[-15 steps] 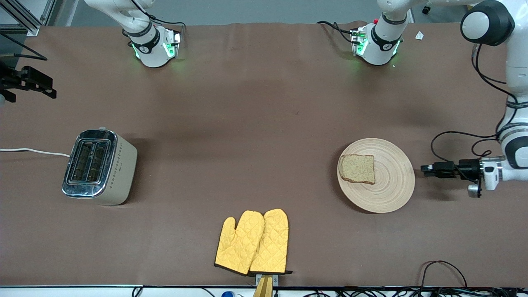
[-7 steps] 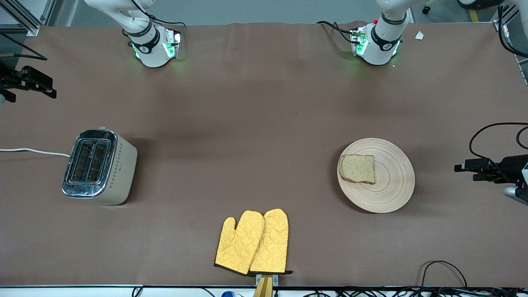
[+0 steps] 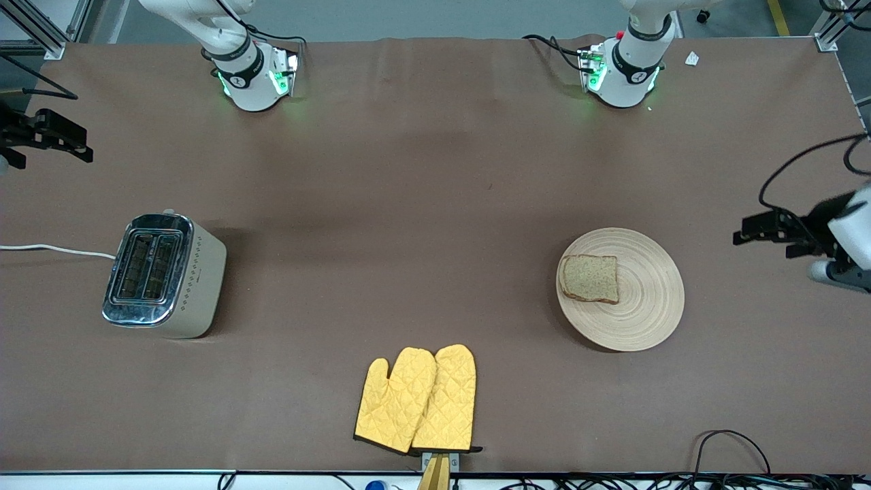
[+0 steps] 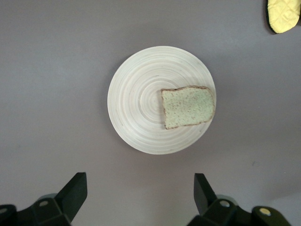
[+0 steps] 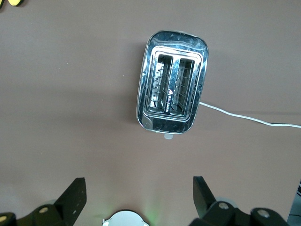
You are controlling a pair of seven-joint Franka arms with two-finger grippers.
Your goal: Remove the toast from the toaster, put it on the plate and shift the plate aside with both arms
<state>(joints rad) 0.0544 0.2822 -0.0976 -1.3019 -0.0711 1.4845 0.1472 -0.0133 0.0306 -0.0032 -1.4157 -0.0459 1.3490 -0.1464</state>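
Toast point(image 3: 590, 278) flat on plate point(image 3: 646, 313) — toward the toaster point(image 3: 163, 274), left tool point(image 3: 765, 228) and right tool point(image 3: 58, 139) both spread, empty.

Bare table point(image 3: 422, 204) surrounds the plate point(image 3: 646, 313) on every side, and nothing stands over the toast point(image 3: 590, 278). The mitts point(image 3: 416, 400) lie nearer the camera, side by side. The toaster point(image 3: 163, 274) and its cord point(image 3: 54, 249) occupy the right arm's end.

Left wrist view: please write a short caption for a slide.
Open left gripper above the plate, with the toast lying on it.
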